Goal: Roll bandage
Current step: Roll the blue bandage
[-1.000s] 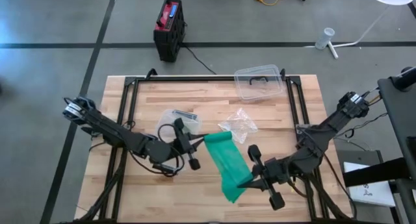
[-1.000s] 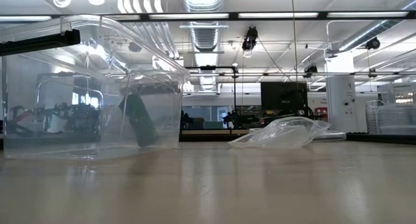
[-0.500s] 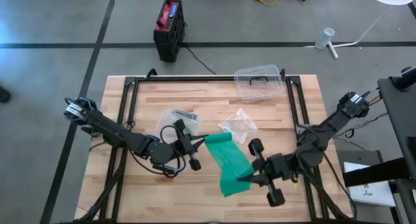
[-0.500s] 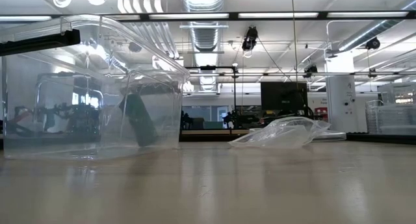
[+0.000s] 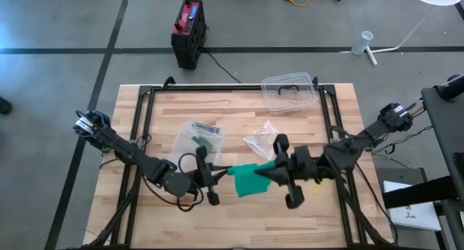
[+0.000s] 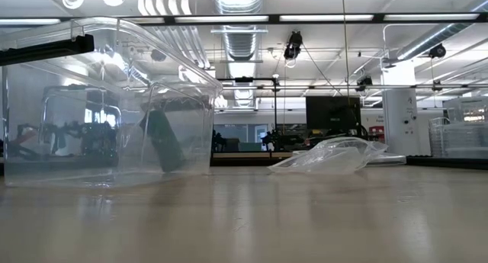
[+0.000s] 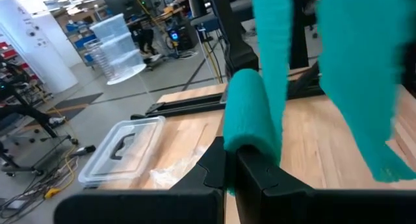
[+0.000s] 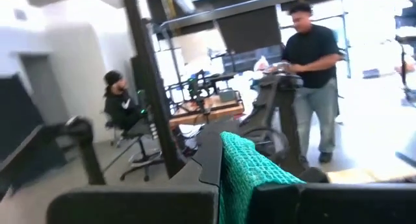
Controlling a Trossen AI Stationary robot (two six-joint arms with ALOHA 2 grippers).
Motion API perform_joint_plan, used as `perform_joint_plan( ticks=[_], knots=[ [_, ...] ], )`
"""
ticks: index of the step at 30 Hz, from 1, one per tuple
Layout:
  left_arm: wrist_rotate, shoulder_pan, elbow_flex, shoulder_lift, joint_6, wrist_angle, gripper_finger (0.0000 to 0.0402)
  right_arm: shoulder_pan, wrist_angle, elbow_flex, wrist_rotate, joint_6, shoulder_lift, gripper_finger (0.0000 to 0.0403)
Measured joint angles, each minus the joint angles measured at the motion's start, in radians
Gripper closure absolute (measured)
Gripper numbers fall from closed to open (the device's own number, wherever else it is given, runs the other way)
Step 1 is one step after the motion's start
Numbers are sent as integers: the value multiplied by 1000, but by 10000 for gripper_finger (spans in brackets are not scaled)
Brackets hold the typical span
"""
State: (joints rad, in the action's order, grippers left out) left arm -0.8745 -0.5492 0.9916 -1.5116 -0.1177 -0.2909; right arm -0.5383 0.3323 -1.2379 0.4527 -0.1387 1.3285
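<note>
A teal-green bandage (image 5: 246, 180) hangs between my two grippers over the middle of the table. Its rolled end (image 7: 250, 113) is at my left gripper (image 5: 220, 173), which is shut on it. My right gripper (image 5: 270, 175) is shut on the loose strip (image 8: 250, 172) and stands just right of the left one, tipped slightly upward. In the left wrist view the strip (image 7: 273, 49) climbs from the roll, and a second stretch (image 7: 357, 74) hangs beside it. My left gripper pinches the bandage's rolled end (image 7: 242, 146) between its two fingertips, coming about level from the table's left. The roll stands up past the fingertips, and the strip leads off it toward the other gripper. My right gripper pinches the loose strip (image 8: 227, 160) between its two fingers, coming from the table's right and slanting a little upward. The cloth is bunched at the fingers, so whether it is one layer or several does not show. A loose stretch hangs below the hold.
A clear lidded box (image 5: 288, 93) stands at the far edge. A crumpled clear bag (image 5: 264, 140) and an open clear box with a green thing in it lie just beyond the grippers. Black frame rails (image 5: 141, 119) border the table. People show beyond it.
My right gripper has risen and swung toward the far edge and the left gripper, tipping its fingers upward. The bandage, a long strip running toward the near edge a second ago, is now short and bunched between the grippers. My left gripper has shifted slightly toward the near edge.
</note>
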Motion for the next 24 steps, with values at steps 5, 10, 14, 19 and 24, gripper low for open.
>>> perform_joint_plan(
  ticks=[5,10,14,19,24],
  knots=[
    [1,-1,0,-21,13,-2,401,72,0,-1,23,-59,0,400],
    [78,-28,0,-32,34,-1,401,143,-27,0,50,-98,-4,392],
    [96,-55,0,-32,41,3,401,200,-38,1,45,-169,-18,363],
    [96,-59,0,-32,45,7,401,251,-35,1,38,-214,-38,293],
    [99,-58,0,-32,49,6,401,331,-67,1,44,-273,-38,221]
  ],
)
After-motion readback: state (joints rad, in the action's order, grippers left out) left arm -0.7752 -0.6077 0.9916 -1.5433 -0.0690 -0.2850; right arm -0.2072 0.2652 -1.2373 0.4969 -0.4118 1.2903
